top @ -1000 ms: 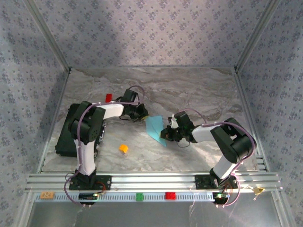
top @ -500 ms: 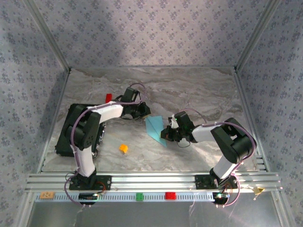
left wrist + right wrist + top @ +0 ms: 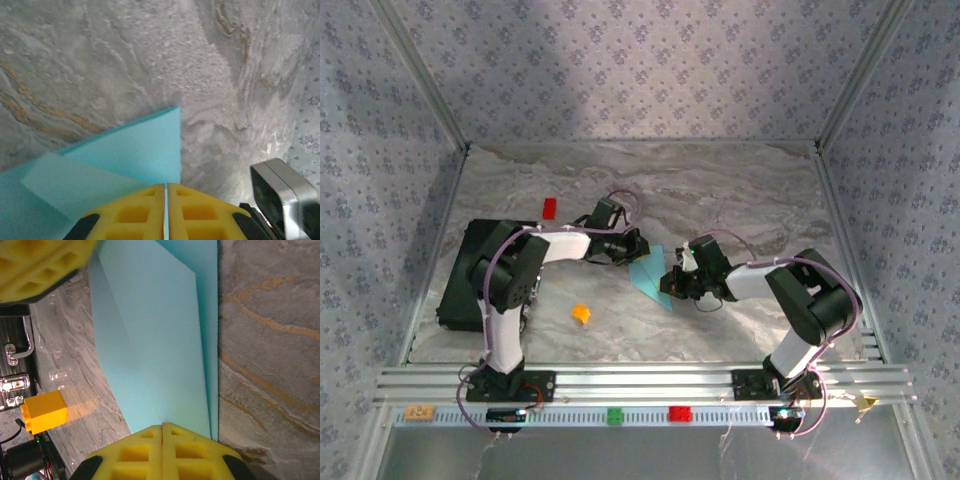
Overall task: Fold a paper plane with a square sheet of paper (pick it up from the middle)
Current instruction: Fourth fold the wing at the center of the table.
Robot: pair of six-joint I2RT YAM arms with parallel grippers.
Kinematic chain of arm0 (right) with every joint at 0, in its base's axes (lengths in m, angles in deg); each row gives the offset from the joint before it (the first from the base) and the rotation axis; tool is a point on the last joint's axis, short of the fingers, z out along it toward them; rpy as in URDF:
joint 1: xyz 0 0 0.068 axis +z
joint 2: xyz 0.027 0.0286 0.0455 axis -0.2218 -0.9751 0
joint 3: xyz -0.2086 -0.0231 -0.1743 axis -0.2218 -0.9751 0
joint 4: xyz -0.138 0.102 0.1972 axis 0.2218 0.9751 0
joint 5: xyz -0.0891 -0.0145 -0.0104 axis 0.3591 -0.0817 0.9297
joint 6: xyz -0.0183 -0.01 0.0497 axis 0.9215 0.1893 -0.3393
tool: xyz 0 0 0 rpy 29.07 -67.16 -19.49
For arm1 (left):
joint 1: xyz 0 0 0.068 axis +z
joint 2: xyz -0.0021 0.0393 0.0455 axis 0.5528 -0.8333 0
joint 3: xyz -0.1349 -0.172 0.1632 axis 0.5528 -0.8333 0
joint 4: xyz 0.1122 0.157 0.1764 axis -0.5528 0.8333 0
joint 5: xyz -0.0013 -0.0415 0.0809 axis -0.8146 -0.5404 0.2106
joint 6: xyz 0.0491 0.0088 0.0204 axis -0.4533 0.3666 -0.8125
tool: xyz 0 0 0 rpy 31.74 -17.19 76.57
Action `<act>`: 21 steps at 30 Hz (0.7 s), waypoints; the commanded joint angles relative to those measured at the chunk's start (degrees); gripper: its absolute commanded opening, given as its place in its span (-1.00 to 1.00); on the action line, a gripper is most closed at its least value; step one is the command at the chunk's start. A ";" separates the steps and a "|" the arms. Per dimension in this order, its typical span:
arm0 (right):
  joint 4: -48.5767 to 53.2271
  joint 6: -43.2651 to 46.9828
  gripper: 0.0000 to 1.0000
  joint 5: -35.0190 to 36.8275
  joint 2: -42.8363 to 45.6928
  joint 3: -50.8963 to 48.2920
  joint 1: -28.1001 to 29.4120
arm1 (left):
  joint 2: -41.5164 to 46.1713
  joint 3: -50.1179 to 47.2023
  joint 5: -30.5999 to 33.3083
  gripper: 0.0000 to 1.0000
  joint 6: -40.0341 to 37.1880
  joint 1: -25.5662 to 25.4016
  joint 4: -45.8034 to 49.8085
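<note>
Two arms meet over a folded light-blue paper (image 3: 648, 272) near the middle of the marbled table (image 3: 720, 190). Left to right in the top view:

- A black slab (image 3: 460, 285) lies at the table's left edge.
- A red block (image 3: 549, 208) sits beyond the left arm.
- An orange block (image 3: 581, 314) sits nearer the bases, apart from the paper.
- The left gripper (image 3: 633, 247) is at the paper's far left corner.
- The paper lies as a pointed shape, its tip toward the near right.
- The right gripper (image 3: 670, 283) is at the paper's right edge.

Left wrist view: the yellow fingers (image 3: 125, 215) are pressed together, with the blue paper beneath showing through the seam between them.

Right wrist view: the pads (image 3: 190, 445) are closed on the paper's near edge. A fold crease runs away from them, and the orange block lies on the table to the left.
</note>
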 commanded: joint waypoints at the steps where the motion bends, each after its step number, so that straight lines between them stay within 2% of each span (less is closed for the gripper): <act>1: 10.27 1.41 -1.00 3.37 -2.70 -1.86 -0.43 | -2.44 0.07 -0.86 -0.82 0.91 1.56 -2.01; 13: 9.92 1.47 -1.00 3.20 -2.77 -2.17 -0.73 | -3.70 4.35 1.24 -0.82 -2.75 7.32 4.28; 17: 10.01 1.48 -1.00 3.11 -2.51 -2.00 -0.78 | 0.90 4.81 1.90 -0.80 -2.05 7.03 5.78; 21: 10.25 1.51 -1.00 3.20 -2.56 -1.72 -0.86 | 6.01 4.78 5.36 -0.75 -3.52 5.54 8.92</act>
